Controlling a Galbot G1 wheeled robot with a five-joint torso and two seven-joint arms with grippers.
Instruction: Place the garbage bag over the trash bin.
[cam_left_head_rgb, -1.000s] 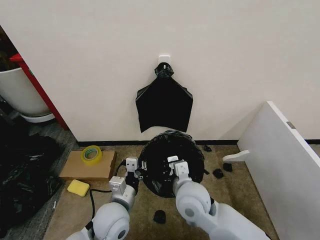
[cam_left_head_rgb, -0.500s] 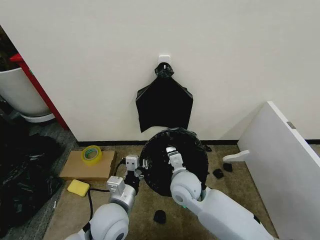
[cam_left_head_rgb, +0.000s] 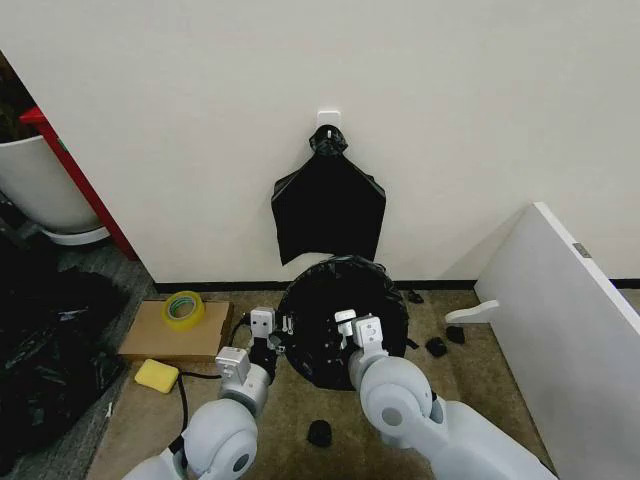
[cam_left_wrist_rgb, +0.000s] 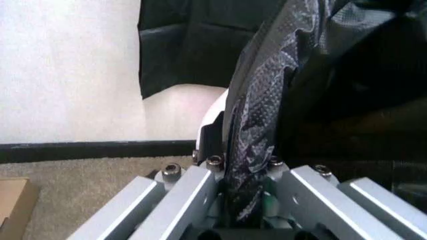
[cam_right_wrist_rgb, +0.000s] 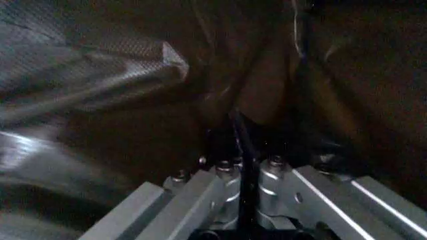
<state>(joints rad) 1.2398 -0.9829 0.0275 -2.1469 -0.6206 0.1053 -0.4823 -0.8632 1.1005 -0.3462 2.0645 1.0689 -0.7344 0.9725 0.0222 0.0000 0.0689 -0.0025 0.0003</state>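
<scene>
The black garbage bag (cam_left_head_rgb: 330, 305) is spread across the round mouth of the trash bin, which stands on the floor against the wall. In the left wrist view a strip of the trash bin's cream wall (cam_left_wrist_rgb: 215, 107) shows behind the crinkled film. My left gripper (cam_left_head_rgb: 268, 327) is at the bin's left rim, shut on a fold of the bag (cam_left_wrist_rgb: 257, 115). My right gripper (cam_left_head_rgb: 355, 326) is over the near middle of the opening, shut on a thin pleat of bag film (cam_right_wrist_rgb: 243, 145).
A flat black bundle (cam_left_head_rgb: 329, 205) hangs from a wall hook above the bin. A tape roll (cam_left_head_rgb: 184, 309) on cardboard (cam_left_head_rgb: 160, 338) and a yellow sponge (cam_left_head_rgb: 157, 375) lie to the left. Black scraps (cam_left_head_rgb: 319, 433) dot the floor. A white board (cam_left_head_rgb: 570, 320) leans at the right.
My right gripper reached farther across the bin half a second ago and has drawn back toward me, still holding bag film. The left gripper has barely moved.
</scene>
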